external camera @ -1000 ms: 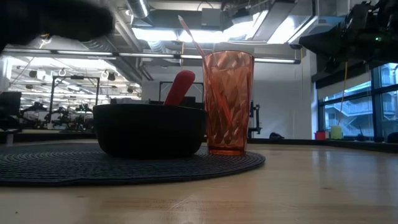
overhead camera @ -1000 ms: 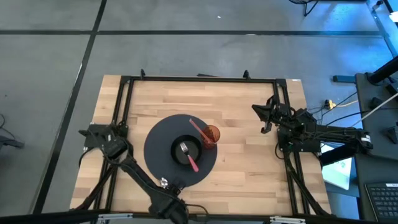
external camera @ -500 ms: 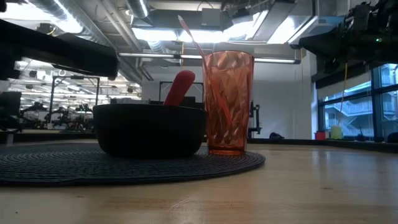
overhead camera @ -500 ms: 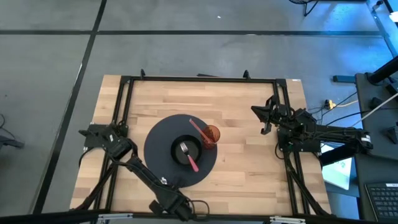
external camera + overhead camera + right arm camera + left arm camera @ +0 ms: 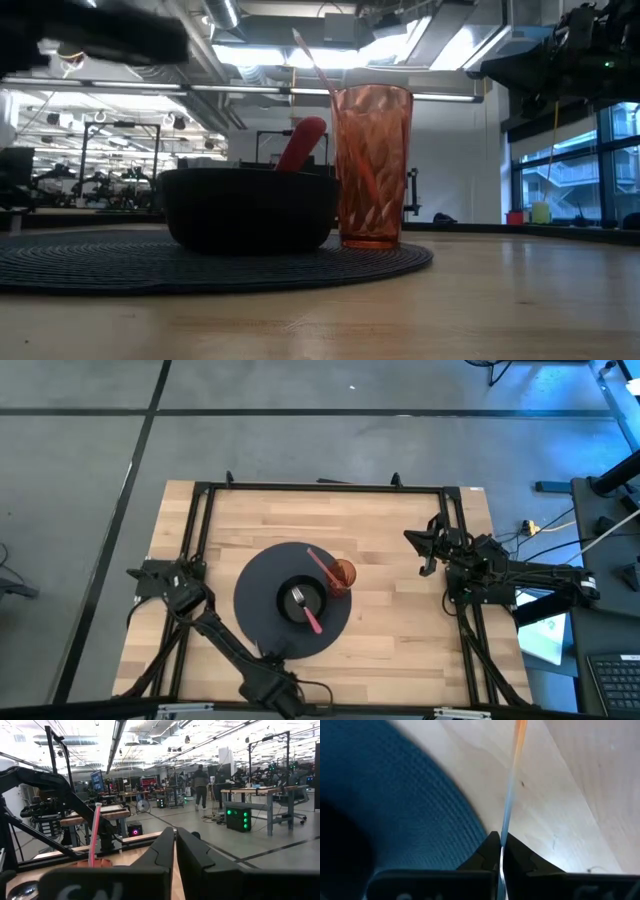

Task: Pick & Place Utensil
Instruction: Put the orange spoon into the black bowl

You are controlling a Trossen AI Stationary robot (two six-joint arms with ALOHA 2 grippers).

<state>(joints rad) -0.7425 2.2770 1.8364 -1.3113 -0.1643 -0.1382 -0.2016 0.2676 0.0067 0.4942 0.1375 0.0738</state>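
A round dark placemat (image 5: 255,605) lies mid-table. It carries a black bowl (image 5: 300,602) and, just to the bowl's right, an orange ribbed cup (image 5: 372,165). A pink-handled fork (image 5: 305,610) lies in the bowl, head inside and handle over the near rim. A thin pink utensil (image 5: 320,565) stands slanted in the cup. My left gripper (image 5: 272,692) is at the table's near edge, just off the placemat (image 5: 395,805), shut on a thin flat strip (image 5: 510,795) seen edge-on. My right gripper (image 5: 420,548) waits shut at the table's right. My left gripper pinches a thin flat strip (image 5: 502,851) between its two shut fingers. The strip runs straight out past the fingertips over the bare wood beside the placemat's edge. Seen edge-on, I cannot tell which utensil it is or whether it rests on the table.
A black metal frame (image 5: 320,487) borders the wooden table (image 5: 400,630). Bare wood lies right of the placemat and along the far side. A lab with benches and a person (image 5: 201,787) shows beyond the table.
The placemat, with bowl and cup on it, has slid a little toward the table's right edge. My left gripper has shifted along the near edge, first toward the right, then back left.
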